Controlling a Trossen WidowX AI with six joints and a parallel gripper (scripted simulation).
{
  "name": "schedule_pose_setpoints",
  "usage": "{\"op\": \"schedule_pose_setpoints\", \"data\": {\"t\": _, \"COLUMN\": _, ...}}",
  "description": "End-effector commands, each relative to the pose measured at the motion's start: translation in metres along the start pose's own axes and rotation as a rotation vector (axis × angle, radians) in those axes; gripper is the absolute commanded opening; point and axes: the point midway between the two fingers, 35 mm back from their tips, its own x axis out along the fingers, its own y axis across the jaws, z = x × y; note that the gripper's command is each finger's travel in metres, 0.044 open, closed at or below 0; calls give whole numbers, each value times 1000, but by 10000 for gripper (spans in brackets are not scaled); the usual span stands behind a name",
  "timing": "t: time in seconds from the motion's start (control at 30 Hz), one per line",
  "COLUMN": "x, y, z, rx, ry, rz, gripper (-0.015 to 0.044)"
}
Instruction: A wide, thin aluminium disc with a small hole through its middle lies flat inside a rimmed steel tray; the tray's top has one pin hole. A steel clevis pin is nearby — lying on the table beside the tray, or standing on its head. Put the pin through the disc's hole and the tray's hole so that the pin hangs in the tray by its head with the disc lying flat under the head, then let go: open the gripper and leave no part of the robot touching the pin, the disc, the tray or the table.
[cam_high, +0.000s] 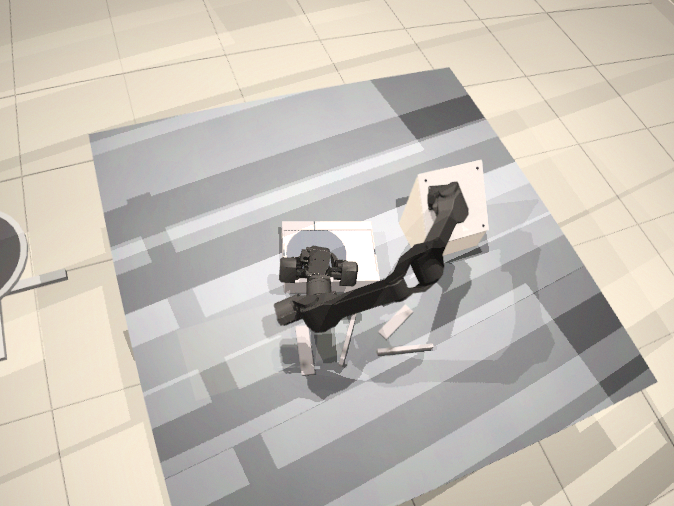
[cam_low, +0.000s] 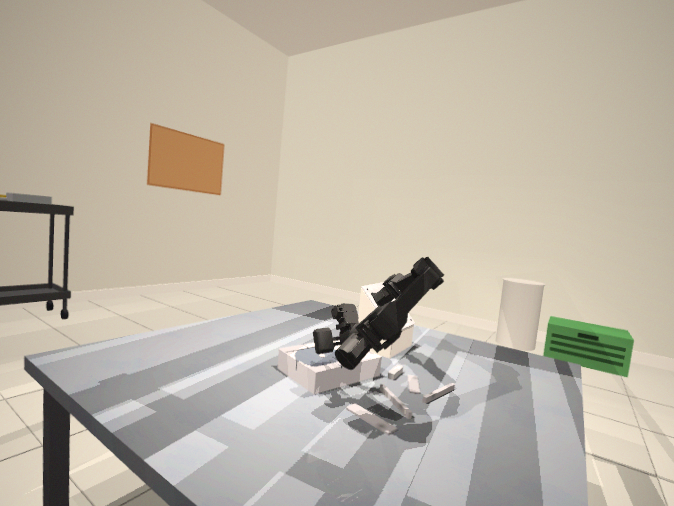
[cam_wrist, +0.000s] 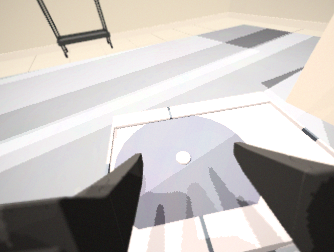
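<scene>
Pin (cam_wrist: 183, 157) shows its round head at the middle of the disc (cam_high: 338, 242) (cam_low: 313, 356) (cam_wrist: 165, 145), inside the tray (cam_high: 365, 226) (cam_low: 345, 376) (cam_wrist: 285, 111), away from the tabletop's (cam_high: 304, 130) (cam_low: 261, 359) (cam_wrist: 75, 95) edges. Hand (cam_high: 318, 270) (cam_low: 340, 343) (cam_wrist: 188, 149) is open, its fingers apart above the disc.

One tray (cam_high: 348, 225) (cam_low: 337, 378) (cam_wrist: 142, 120), one disc (cam_high: 304, 240) (cam_low: 307, 356) (cam_wrist: 210, 140), one pin (cam_low: 322, 355) (cam_wrist: 183, 158), five loose bars (cam_high: 305, 351) (cam_low: 371, 418), one arm (cam_high: 370, 295) (cam_low: 391, 316).

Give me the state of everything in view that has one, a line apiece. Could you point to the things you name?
End effector (cam_high: 318, 272) (cam_wrist: 188, 149): open, holding nothing, above the disc.
Pin (cam_wrist: 183, 158): head up at the disc's middle; shank hidden.
Disc (cam_high: 321, 238) (cam_low: 311, 356) (cam_wrist: 165, 172): lying flat in the tray.
Tray (cam_high: 362, 224) (cam_low: 337, 379) (cam_wrist: 142, 118): upright on the table.
</scene>
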Motion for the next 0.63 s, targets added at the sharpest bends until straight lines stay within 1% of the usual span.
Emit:
{"op": "schedule_pose_setpoints", "data": {"t": 0.0, "x": -40, "y": -3, "z": 1, "rx": 1, "ry": 23, "rz": 35, "gripper": 423}}
{"op": "schedule_pose_setpoints", "data": {"t": 0.03, "x": -45, "y": -4, "z": 2, "rx": 0, "ry": 25, "rz": 38, "gripper": 440}}
{"op": "schedule_pose_setpoints", "data": {"t": 0.6, "x": -47, "y": -5, "z": 2, "rx": 0, "ry": 26, "rz": 39, "gripper": 440}}
